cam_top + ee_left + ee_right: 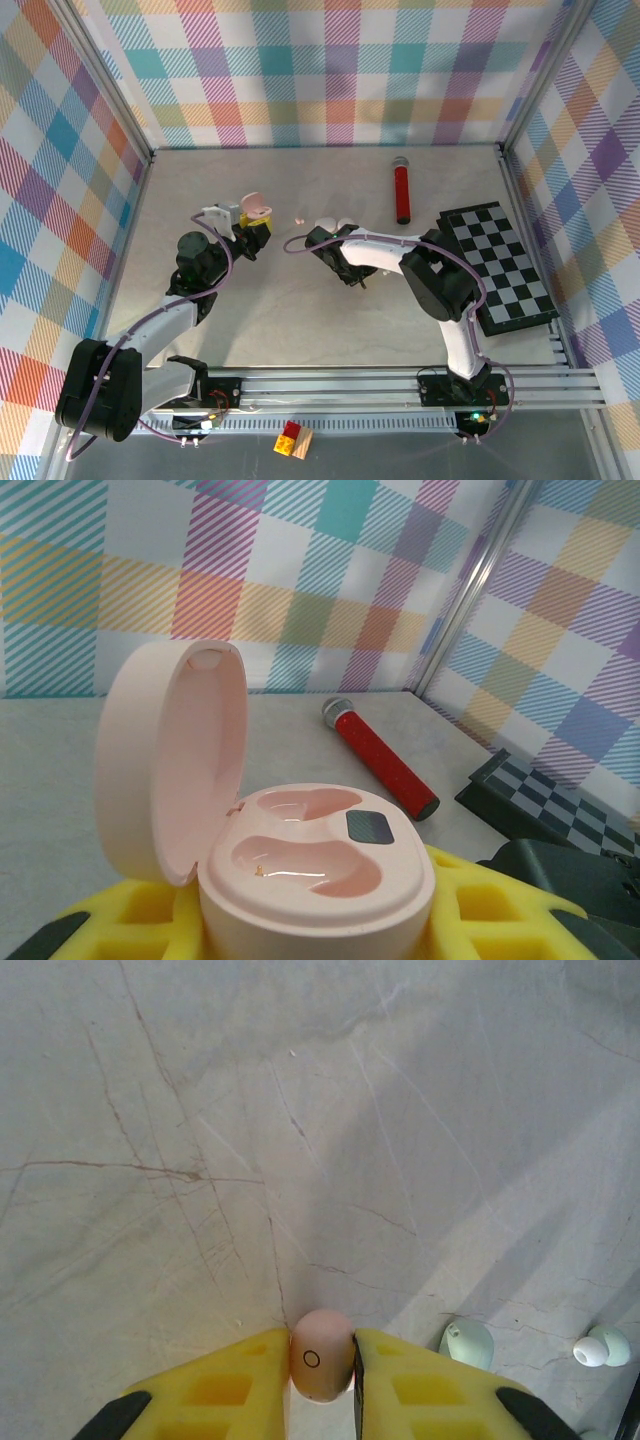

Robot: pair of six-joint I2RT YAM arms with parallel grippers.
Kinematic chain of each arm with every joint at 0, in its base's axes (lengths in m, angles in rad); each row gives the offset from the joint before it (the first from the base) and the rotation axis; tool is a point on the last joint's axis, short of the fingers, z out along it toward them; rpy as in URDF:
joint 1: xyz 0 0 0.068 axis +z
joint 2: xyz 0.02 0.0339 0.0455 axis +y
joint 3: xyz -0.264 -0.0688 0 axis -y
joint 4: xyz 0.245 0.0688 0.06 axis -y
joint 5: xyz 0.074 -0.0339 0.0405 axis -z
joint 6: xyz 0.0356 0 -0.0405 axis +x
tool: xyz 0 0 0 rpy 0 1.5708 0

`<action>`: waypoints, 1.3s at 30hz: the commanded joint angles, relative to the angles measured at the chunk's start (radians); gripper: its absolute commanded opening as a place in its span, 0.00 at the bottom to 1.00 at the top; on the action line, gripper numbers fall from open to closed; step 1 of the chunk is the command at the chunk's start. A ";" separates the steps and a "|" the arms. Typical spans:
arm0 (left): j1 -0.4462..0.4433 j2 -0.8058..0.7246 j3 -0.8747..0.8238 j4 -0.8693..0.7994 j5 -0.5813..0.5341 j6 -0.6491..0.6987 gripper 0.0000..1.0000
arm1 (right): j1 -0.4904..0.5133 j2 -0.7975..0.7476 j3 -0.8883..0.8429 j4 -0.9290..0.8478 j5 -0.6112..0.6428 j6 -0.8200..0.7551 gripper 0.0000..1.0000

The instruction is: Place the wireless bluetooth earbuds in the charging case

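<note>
The pink charging case (310, 880) stands with its lid (175, 760) swung open to the left and both wells bare. My left gripper (320, 925) is shut on its base between yellow fingers (500, 910). From above, the case (256, 207) sits at the left gripper (252, 232). My right gripper (322, 1348) points down at the table, its yellow fingers (220, 1380) shut on a small pink earbud (320, 1355) with a ring mark. From above, the right gripper (322, 243) covers that earbud. A tiny pink piece (298, 217) lies between the grippers.
Two pale green earbuds (466, 1343) (602, 1347) lie on the table just right of the right gripper. A red cylinder with a silver cap (402, 190) lies at the back. A checkered board (500, 265) rests at the right, by the wall.
</note>
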 commanded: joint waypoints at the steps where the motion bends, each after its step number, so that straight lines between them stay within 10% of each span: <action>1: 0.010 -0.010 0.003 0.030 0.019 0.002 0.35 | 0.003 0.007 -0.002 -0.008 -0.007 -0.012 0.20; 14: 0.001 0.016 -0.001 0.067 0.050 0.006 0.35 | -0.053 -0.261 -0.196 0.241 -0.216 0.001 0.20; 39: -0.286 0.192 0.139 -0.063 0.184 0.351 0.35 | -0.334 -0.804 -0.400 0.495 -1.061 0.012 0.21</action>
